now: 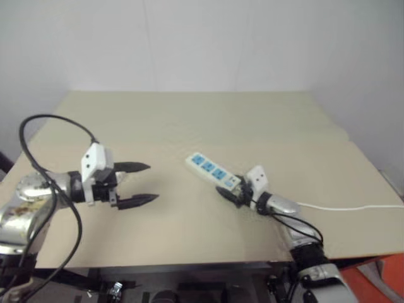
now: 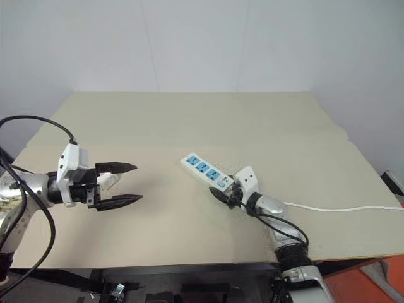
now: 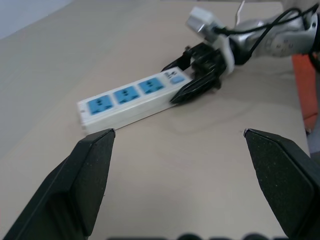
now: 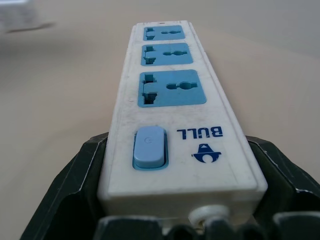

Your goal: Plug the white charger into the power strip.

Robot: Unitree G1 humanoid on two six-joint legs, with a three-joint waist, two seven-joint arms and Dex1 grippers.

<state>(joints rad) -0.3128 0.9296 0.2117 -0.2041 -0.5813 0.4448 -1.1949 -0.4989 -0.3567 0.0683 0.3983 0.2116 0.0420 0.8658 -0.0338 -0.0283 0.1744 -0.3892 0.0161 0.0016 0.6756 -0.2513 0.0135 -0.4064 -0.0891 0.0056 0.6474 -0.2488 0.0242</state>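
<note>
Grippers, two: right gripper (image 2: 222,193) clasps one power strip (image 1: 213,170) (three sockets); left gripper (image 1: 142,184) gapes.

The power strip (image 1: 213,170), a long white bar with three blue sockets and a blue switch at its near end, lay flat on the table (image 1: 189,120), slanting, its thin white cord (image 1: 353,207) trailing rightward across the tabletop.

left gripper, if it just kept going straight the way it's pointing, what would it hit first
Most likely the power strip: in the left wrist view it lies ahead between the left gripper's open fingers, with bare table before it. The right gripper clasps the strip's switch end. Depth is unclear, so it might pass just above.
</note>
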